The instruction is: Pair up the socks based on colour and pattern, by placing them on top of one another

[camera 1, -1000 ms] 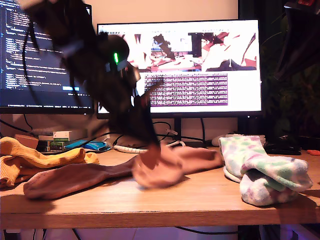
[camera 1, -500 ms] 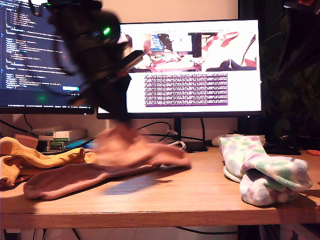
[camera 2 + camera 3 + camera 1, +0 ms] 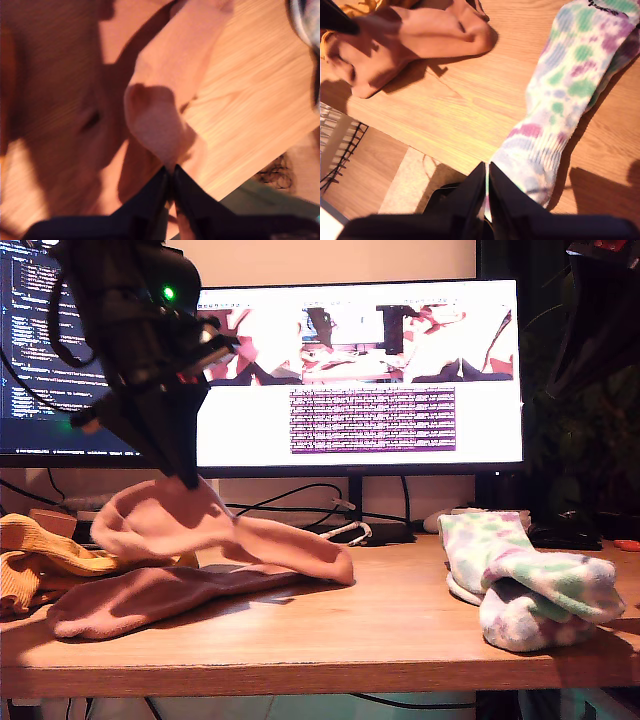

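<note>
My first gripper (image 3: 190,478) (image 3: 171,172) is shut on one end of a salmon-pink sock (image 3: 255,540) (image 3: 165,115), held above the table toward the exterior view's left. That sock droops onto the second pink sock (image 3: 150,595), which lies flat on the table. Mustard-yellow socks (image 3: 50,550) are bunched at the exterior view's left edge. Two white socks with green and pink blotches (image 3: 520,580) (image 3: 565,100) lie stacked at the exterior view's right. My second gripper (image 3: 486,170) hangs shut above the table's front edge beside the blotched sock, with nothing seen between its fingers.
Two lit monitors (image 3: 400,370) stand behind the table, with cables and small boxes (image 3: 120,515) under them. A dark arm (image 3: 600,310) hangs at the exterior view's upper right. A wire basket (image 3: 340,145) sits on the floor beyond the table's front edge (image 3: 320,665).
My first gripper has risen and swung toward the exterior view's left, dragging the pink sock with it so it now drapes over the other pink sock. The blotched socks have not moved.
</note>
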